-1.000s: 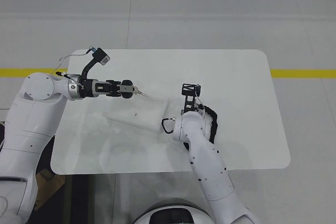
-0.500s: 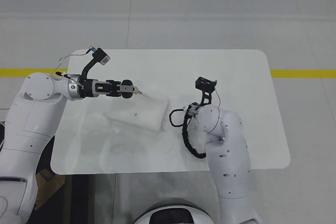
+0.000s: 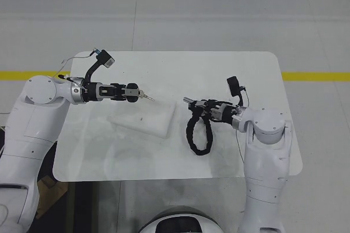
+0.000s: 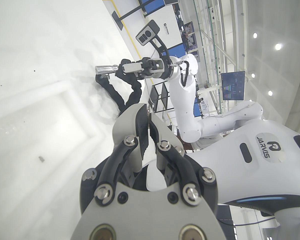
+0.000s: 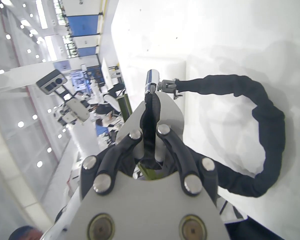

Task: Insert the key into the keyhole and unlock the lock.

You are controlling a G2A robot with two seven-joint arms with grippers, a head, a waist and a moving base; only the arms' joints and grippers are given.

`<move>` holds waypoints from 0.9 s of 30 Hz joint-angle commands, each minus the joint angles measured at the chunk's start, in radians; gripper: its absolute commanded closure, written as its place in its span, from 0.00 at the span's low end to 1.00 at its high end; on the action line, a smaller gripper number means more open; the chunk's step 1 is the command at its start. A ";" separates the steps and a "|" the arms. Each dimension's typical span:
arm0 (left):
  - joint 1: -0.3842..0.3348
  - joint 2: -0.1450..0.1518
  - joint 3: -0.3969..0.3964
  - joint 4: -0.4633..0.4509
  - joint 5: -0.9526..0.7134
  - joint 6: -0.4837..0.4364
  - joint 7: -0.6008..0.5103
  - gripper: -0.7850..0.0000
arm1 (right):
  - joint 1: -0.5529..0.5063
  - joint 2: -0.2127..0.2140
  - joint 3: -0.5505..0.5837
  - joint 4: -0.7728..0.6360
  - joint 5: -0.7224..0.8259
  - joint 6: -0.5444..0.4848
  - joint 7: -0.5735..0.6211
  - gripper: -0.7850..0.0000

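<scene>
My left gripper (image 3: 134, 92) hovers over the table's left half, shut on a small metal key (image 3: 144, 95) that points toward the right arm. In the left wrist view the key (image 4: 148, 111) is just a sliver between the shut fingers (image 4: 137, 126). My right gripper (image 3: 196, 105) is shut on the lock, a black fabric-covered cable (image 3: 198, 135) with a chrome cylinder (image 3: 186, 100) facing the key. The cylinder (image 5: 152, 80) sticks out past the right gripper (image 5: 152, 97), and the cable loop (image 5: 267, 126) is held clear of the table. The key and cylinder are well apart.
A shallow white foam tray (image 3: 142, 120) lies on the white table (image 3: 262, 76) between the two grippers, below the key. The cable loop is in the air just right of it. A yellow floor line (image 3: 321, 76) runs behind the table.
My right gripper has risen and swung round near the table's middle, carrying the lock and turning its cylinder toward the key. The cable loop followed. The left arm has kept still.
</scene>
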 commanded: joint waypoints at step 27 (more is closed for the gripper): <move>0.000 0.000 0.000 0.000 0.000 0.000 0.000 1.00 | -0.205 0.102 0.006 -0.172 0.283 -0.837 -0.408 1.00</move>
